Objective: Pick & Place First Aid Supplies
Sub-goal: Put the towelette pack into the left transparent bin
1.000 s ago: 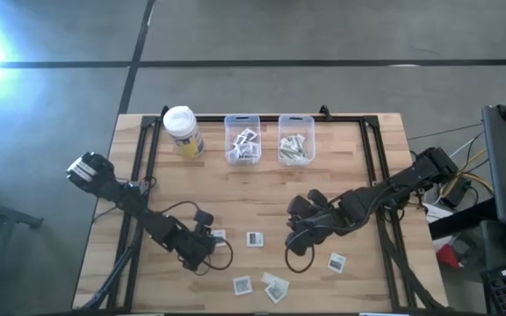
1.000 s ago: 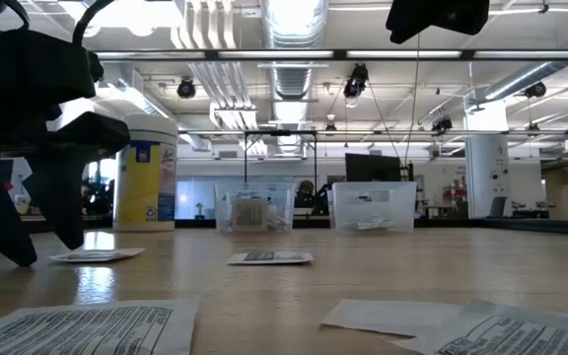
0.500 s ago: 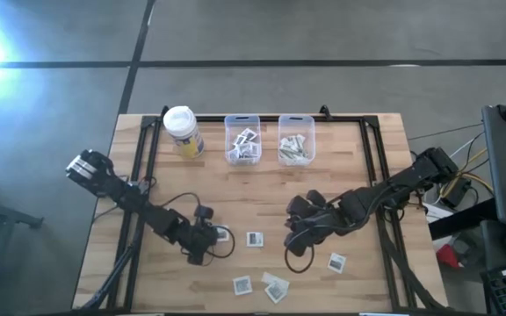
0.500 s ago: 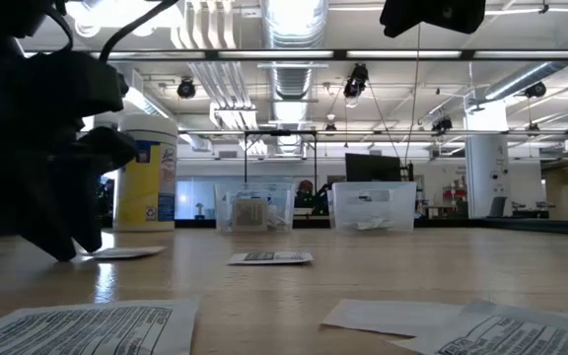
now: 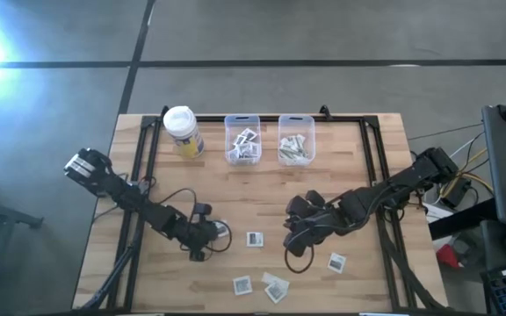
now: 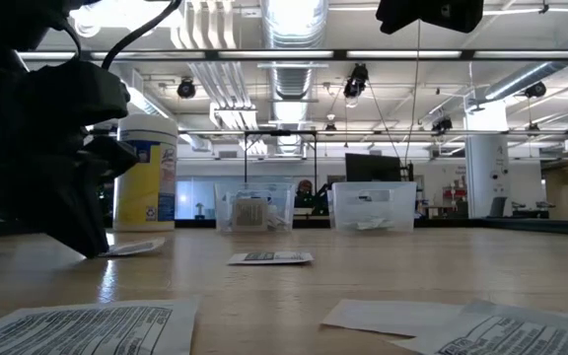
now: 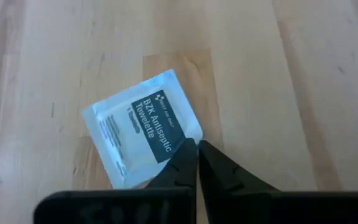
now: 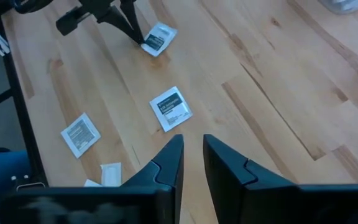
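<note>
5 packets lie loose on the tabletop (image 5: pixel 341 184); both bins (image 5: pixel 243 139) already hold some. Left tool (image 5: pixel 210 235) is closed on 1 packet's (image 7: pixel 142 127) edge near the front-left. Right tool (image 5: pixel 294 238) hovers with fingers slightly apart, empty.

Two clear rectangular plastic bins (image 5: pixel 269 140) sit side by side at the table's far edge, the yellow white-lidded container (image 5: pixel 183 131) left of them, small flat white packets (image 5: pixel 255 239) scattered nearer.

You can read one label only: square white packet (image 7: pixel 140 127), dark patch printed "BZK Antiseptic Towelette". Print on other packets and yellow canister (image 6: pixel 146 173) too small for you.
</note>
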### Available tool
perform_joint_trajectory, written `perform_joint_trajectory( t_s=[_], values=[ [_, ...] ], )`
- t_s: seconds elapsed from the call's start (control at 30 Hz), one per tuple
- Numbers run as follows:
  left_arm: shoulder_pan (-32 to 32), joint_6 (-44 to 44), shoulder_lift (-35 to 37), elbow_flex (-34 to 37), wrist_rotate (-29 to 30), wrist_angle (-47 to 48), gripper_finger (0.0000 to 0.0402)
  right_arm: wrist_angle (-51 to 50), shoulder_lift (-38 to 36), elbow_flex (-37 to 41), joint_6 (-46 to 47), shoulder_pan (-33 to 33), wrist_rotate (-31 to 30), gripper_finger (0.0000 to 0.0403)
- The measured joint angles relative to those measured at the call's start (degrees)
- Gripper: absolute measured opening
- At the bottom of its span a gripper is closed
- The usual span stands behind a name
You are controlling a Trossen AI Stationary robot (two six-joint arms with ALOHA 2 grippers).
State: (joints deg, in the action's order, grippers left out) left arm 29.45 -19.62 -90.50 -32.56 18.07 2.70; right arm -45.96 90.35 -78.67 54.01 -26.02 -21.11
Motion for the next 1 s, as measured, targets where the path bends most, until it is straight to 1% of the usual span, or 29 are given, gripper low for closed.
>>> perform_joint_trajectory(
  t_s=[0.17,0.3,0.5,0.7,0.87,1.0],
  values=[
    [0.01,0.01,0.0,-1.1,1.0,-0.45,0.0001,0.06,0.0,0.04,0.01,-0.13,0.09,0.0054],
    [0.69,1.73,0.95,-2.62,2.96,-0.6,0.0,0.07,0.0,0.04,0.01,-0.79,0.09,0.0054],
    [1.05,3.28,3.53,-4.33,4.02,-1.4,0.0,0.09,0.0,0.04,0.01,-2.46,0.07,0.0052],
    [1.09,3.6,6.07,-4.61,5.02,-1.29,0.0,0.4,0.0,0.04,0.01,-3.75,0.05,0.0052],
    [1.09,3.1,7.98,-4.65,4.92,1.95,0.0,0.57,0.0,0.07,0.53,-4.47,-0.04,0.0052],
    [0.66,3.59,8.98,-4.7,3.53,4.27,0.0,0.51,0.0,0.19,1.4,-4.5,-0.04,0.0052]
  ],
)
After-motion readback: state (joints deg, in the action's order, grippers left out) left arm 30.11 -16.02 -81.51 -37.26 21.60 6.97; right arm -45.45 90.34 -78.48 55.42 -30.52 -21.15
